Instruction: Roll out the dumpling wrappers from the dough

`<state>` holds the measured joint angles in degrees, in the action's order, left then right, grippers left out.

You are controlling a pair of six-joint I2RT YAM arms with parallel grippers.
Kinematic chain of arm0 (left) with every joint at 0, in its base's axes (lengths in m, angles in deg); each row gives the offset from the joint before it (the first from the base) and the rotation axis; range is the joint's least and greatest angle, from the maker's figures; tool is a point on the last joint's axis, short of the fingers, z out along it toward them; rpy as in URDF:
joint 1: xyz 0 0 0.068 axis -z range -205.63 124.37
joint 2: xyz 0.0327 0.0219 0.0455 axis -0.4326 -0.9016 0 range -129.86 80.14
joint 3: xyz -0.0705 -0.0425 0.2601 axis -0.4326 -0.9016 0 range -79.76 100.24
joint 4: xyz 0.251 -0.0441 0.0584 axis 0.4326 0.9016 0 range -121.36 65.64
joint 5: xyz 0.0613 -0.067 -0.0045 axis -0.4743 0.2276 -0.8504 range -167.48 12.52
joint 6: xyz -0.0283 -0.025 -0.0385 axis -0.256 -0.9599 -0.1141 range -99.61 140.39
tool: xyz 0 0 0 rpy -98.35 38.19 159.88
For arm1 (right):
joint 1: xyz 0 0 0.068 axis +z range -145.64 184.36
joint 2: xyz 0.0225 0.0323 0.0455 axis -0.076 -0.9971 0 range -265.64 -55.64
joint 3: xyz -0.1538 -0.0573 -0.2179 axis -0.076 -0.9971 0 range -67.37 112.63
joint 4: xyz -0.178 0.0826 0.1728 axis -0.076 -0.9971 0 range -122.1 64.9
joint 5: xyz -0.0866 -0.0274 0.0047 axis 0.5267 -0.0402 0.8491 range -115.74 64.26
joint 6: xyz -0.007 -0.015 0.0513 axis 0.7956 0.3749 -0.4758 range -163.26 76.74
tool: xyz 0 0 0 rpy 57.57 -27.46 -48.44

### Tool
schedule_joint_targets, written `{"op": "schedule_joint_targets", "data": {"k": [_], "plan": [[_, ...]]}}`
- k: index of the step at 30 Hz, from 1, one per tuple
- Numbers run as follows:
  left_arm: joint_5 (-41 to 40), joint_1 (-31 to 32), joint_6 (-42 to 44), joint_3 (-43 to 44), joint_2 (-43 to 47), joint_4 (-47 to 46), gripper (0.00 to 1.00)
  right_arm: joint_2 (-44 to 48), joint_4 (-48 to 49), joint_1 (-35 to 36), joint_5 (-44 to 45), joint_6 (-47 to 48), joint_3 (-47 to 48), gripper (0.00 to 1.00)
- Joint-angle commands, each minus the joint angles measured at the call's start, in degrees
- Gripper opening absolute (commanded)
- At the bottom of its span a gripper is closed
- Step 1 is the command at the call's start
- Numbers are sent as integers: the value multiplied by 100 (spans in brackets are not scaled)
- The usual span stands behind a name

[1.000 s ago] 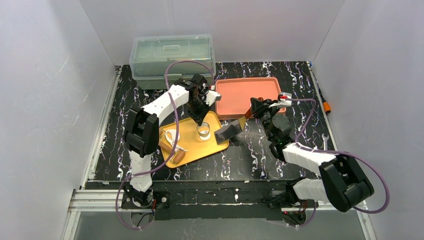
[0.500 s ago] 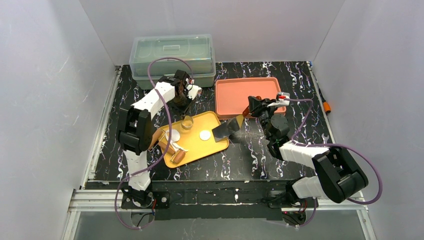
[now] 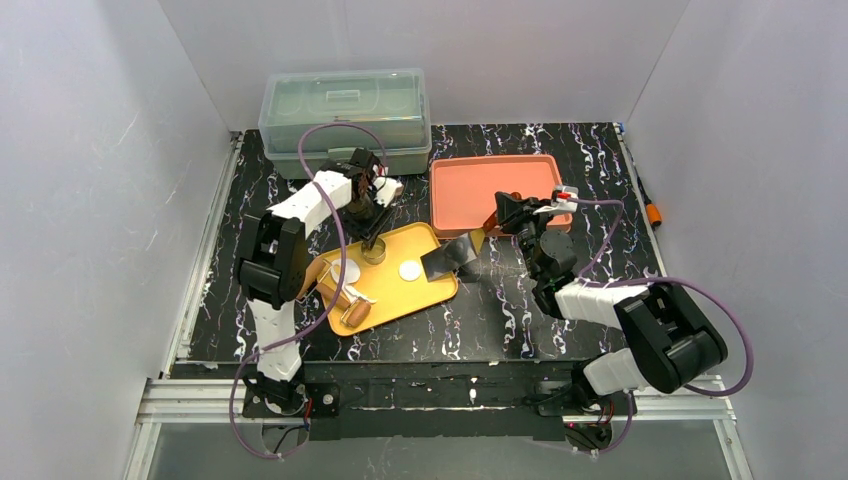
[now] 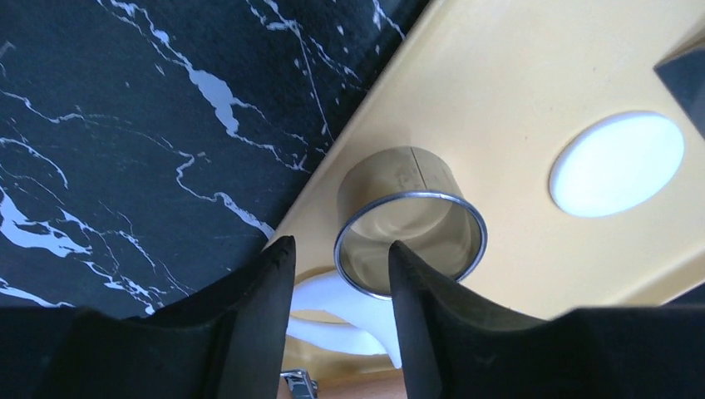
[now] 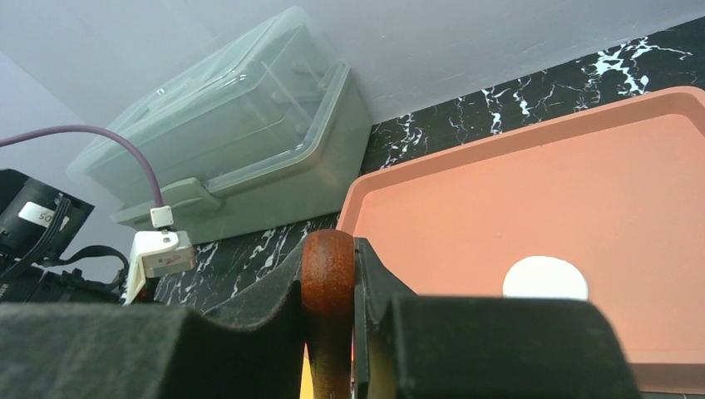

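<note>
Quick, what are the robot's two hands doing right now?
Left gripper: jaws open, holding nothing, metal ring just ahead.
Right gripper: jaws shut on a brown wooden handle.

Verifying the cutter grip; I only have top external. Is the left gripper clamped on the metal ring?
Observer: Looks unclamped. Left wrist shows the left gripper with jaws apart; the metal ring stands upright on the yellow tray just past the fingertips.
Operator: Right arm blocks the orange tray. Anything inside?
Observer: Right wrist shows one dumpling wrapper lying flat in the orange tray.
Operator: Right grip?
Observer: The right gripper is shut on the wooden handle of the scraper.
</note>
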<state>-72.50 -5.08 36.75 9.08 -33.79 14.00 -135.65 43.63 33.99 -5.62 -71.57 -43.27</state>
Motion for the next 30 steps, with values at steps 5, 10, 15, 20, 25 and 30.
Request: {"op": "schedule_joint_targets", "data": {"k": [5, 10, 15, 20, 25, 30], "plan": [[730, -34, 327, -598, 1409, 3, 45, -139, 488, 8, -158, -134, -63, 1], [1435, -6, 552, -1117, 1910, 13, 39, -361, 656, 9, -251, -300, -76, 1], [1586, 91, 930, -1709, 1860, -15, 36, -521, 651, 17, -343, -407, -5, 1], [1480, 145, 936, -2028, 1692, -375, 35, -766, 885, 17, -413, -538, -17, 1], [1202, 475, 900, -2086, 1446, -714, 34, -769, 683, 25, -560, -481, 95, 1], [774, 711, 925, -1974, 1146, -947, 28, -567, 554, 35, -518, -327, 62, 1]]}}
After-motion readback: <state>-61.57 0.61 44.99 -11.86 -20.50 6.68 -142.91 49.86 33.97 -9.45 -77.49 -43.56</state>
